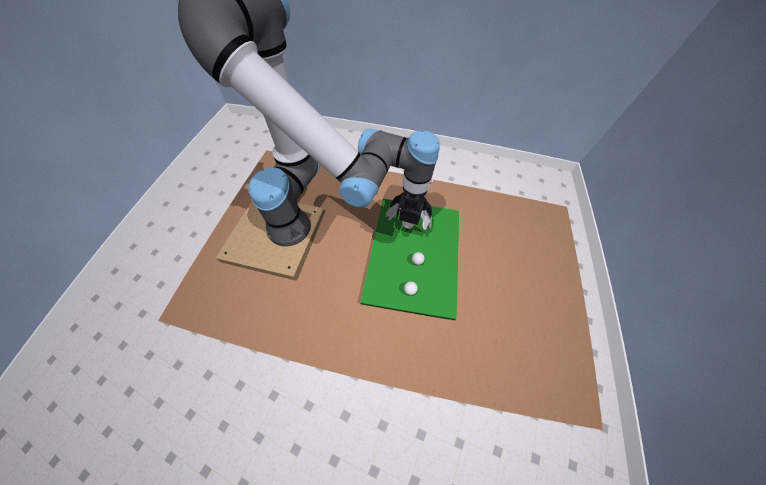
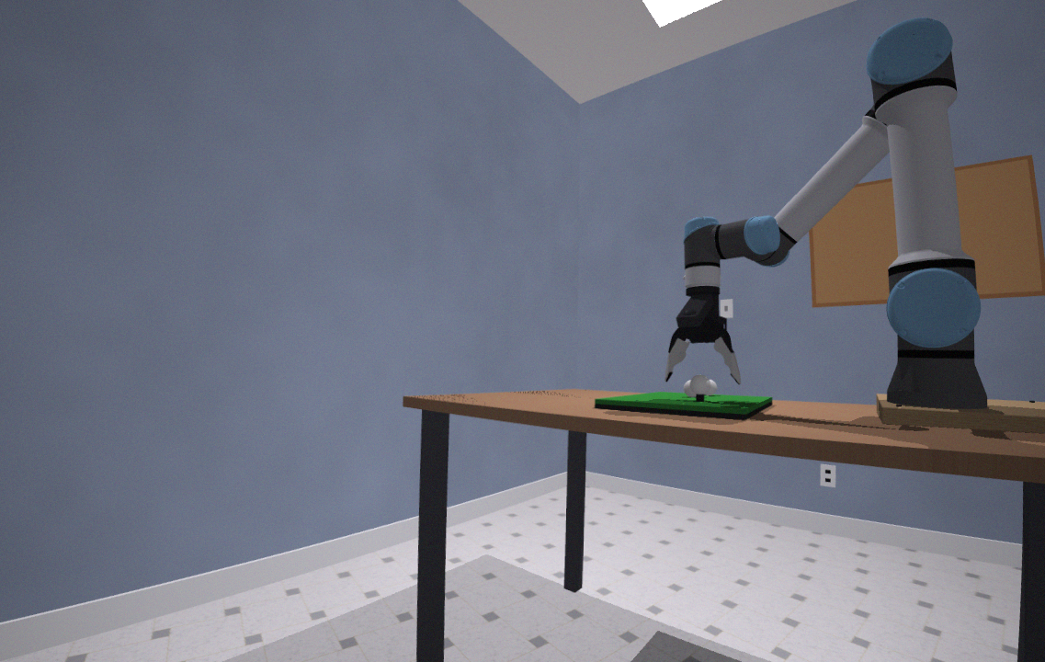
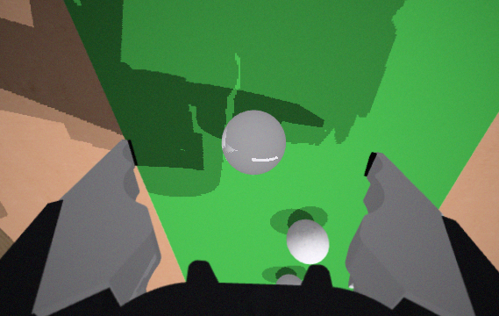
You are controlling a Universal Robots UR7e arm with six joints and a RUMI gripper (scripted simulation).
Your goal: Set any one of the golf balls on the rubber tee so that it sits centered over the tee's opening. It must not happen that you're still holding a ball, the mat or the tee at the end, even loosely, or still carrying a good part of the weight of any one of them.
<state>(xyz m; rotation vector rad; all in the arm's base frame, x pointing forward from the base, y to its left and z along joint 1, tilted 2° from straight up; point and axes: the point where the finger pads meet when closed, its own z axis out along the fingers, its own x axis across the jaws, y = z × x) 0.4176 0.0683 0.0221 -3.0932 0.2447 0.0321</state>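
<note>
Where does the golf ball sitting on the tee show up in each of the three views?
Top: hidden beneath the open gripper.
Exterior: golf ball on the tee, below the gripper.
Wrist: centre frame, apart from both fingers.
Shared landmark: the green mat.
</note>
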